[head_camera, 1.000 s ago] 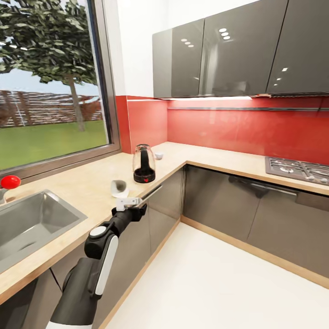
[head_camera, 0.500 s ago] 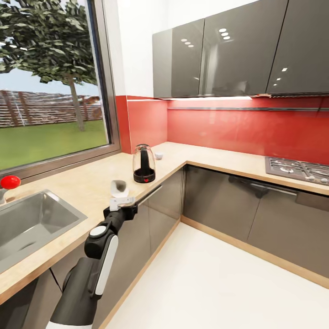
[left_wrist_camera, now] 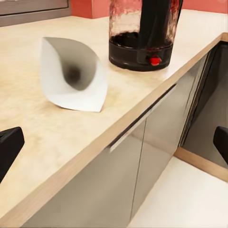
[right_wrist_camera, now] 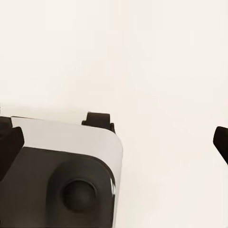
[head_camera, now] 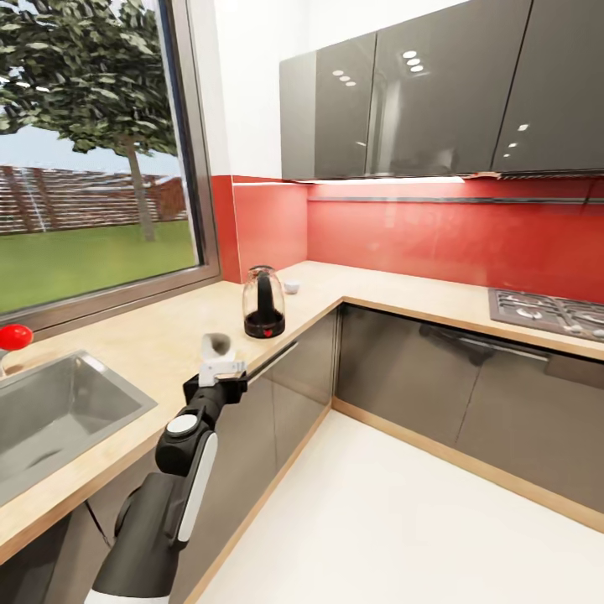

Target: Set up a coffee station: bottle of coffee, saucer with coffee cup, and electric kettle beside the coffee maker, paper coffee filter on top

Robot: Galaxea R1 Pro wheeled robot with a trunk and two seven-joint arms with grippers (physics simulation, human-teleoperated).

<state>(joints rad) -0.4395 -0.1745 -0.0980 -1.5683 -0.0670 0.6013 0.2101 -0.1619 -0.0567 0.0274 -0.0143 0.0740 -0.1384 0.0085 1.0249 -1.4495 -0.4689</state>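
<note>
- The tabletop [head_camera: 168, 335] runs as an L along the window and the red backsplash, with a sink [head_camera: 50, 411] near the robot and a hob [head_camera: 545, 310] on the far run; it carries every task thing on view here.
- The electric kettle [head_camera: 263, 302], clear-walled on a black base with a red switch, stands upright near the inner corner of the tabletop; a small pale cup-like thing [head_camera: 291, 286] sits just behind it, too small to identify; I cannot pick out a coffee maker, a coffee bottle or a saucer.
- The left end effector [head_camera: 220, 369] hovers at the tabletop's front edge, aimed at the filter; in the left wrist view its dark fingertips [left_wrist_camera: 9, 145] stand far apart at the two sides, so it is open and holds nothing.
- The right end effector [right_wrist_camera: 114, 142] looks down at pale floor and part of the robot's own body; its tips also sit wide apart, empty.
- The paper coffee filter [left_wrist_camera: 73, 76], a white cone lying on its side with the mouth toward the camera, rests on the tabletop between the left end effector and the kettle, touching neither.
- The step in hand looks like the reach for the filter; the next move calls for advancing over the edge, lowering, and pinching one thin wall gently, since the paper would probably crumple or slide.
- No brand, label or writing can be read anywhere.
</note>
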